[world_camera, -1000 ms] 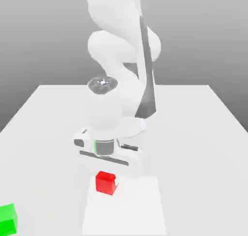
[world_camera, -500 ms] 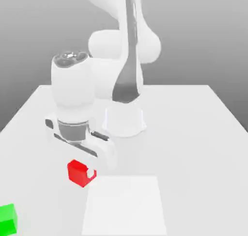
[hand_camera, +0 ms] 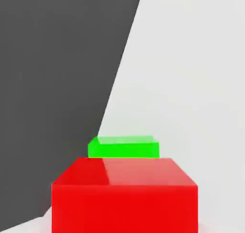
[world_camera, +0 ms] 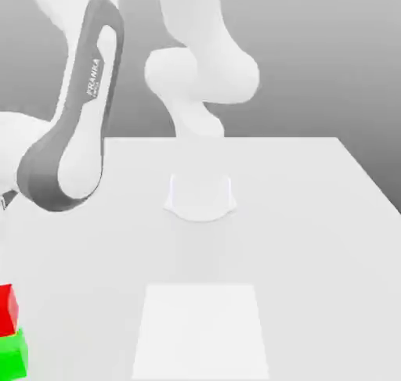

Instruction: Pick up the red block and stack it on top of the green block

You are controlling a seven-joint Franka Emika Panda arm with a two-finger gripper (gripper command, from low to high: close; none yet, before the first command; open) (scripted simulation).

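Note:
At the exterior view's far left edge, low down, the red block (world_camera: 6, 309) is held above the green block (world_camera: 12, 354), and both are cut off by the frame edge. My arm (world_camera: 74, 137) has swung over to that side, and its hand end runs past the left edge above the blocks. In the hand view the red block (hand_camera: 124, 198) is very close, and a strip of the green block (hand_camera: 123, 147) shows just beyond its top edge.
The white table (world_camera: 298, 215) stretches to the exterior view's right. The arm's round base (world_camera: 200, 195) stands at its middle back. A paler square patch (world_camera: 202, 328) lies flat on the table near the front edge. In the hand view the table's edge borders dark ground (hand_camera: 52, 74).
The arm swung to the exterior view's left, carrying the red block from near the pale patch to the green block. The red block is now held above the green one.

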